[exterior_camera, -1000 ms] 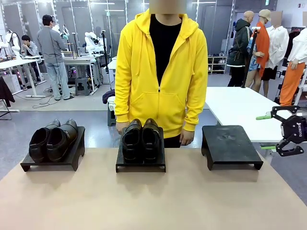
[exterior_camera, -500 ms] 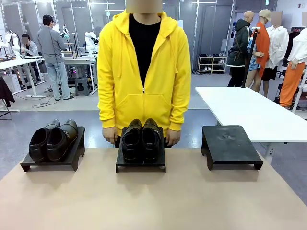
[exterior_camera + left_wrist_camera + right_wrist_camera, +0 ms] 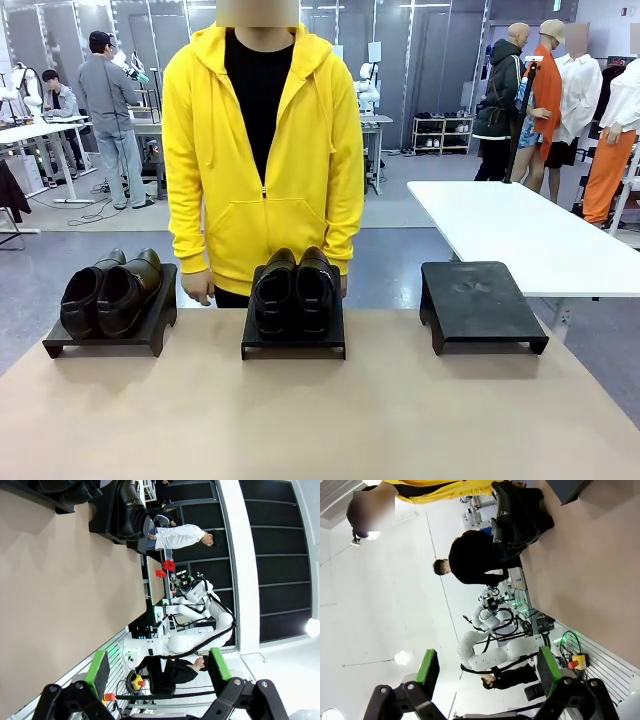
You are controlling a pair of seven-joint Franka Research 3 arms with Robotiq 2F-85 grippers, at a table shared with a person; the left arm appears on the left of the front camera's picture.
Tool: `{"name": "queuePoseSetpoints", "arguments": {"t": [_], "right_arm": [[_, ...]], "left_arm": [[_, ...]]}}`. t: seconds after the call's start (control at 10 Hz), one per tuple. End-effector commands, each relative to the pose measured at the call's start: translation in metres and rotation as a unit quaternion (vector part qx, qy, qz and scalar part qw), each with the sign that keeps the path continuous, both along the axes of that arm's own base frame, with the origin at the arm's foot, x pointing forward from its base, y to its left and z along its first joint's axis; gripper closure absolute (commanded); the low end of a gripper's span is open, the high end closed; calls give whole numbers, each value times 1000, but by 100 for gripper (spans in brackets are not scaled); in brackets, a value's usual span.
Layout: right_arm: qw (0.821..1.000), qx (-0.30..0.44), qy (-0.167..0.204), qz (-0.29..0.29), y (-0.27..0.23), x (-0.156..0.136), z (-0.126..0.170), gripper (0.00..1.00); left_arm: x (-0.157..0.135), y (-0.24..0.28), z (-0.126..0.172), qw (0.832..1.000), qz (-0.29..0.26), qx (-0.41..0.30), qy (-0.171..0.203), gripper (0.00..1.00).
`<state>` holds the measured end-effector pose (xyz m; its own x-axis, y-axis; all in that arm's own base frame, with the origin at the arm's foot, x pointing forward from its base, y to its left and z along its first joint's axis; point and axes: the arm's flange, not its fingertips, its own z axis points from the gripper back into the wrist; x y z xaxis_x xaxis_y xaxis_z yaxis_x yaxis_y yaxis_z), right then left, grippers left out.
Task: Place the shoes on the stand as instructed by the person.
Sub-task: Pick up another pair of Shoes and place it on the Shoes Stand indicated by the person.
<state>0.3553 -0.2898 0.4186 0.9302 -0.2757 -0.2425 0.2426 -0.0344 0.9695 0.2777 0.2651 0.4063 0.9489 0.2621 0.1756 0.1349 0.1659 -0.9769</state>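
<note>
Left tool (image 3: 157, 672) and right tool (image 3: 484, 672) spread, empty. Black shoes (image 3: 294, 290) on stand at person's (image 3: 262, 150) 6 o'clock.

The left gripper (image 3: 157, 675) has its jaws spread wide, green pads (image 3: 98, 666) facing each other with nothing between them. The right gripper (image 3: 487, 672) is likewise wide apart and holds nothing. The person (image 3: 262, 150) stands with arms hanging down, one hand (image 3: 197, 287) loosely curled at hip height.
</note>
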Motion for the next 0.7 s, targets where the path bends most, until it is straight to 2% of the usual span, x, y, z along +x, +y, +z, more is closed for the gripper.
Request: {"name": "queuePoseSetpoints", "arguments": {"t": [0.0, 0.6], "right_arm": [[1000, -3, -8, 8, 5, -8, 12, 0], [1000, -3, -8, 8, 5, -8, 12, 0]], "left_arm": [[-3, -2, 2, 1000, -4, 4, -6, 0], [-3, -2, 2, 1000, -4, 4, -6, 0]]}}
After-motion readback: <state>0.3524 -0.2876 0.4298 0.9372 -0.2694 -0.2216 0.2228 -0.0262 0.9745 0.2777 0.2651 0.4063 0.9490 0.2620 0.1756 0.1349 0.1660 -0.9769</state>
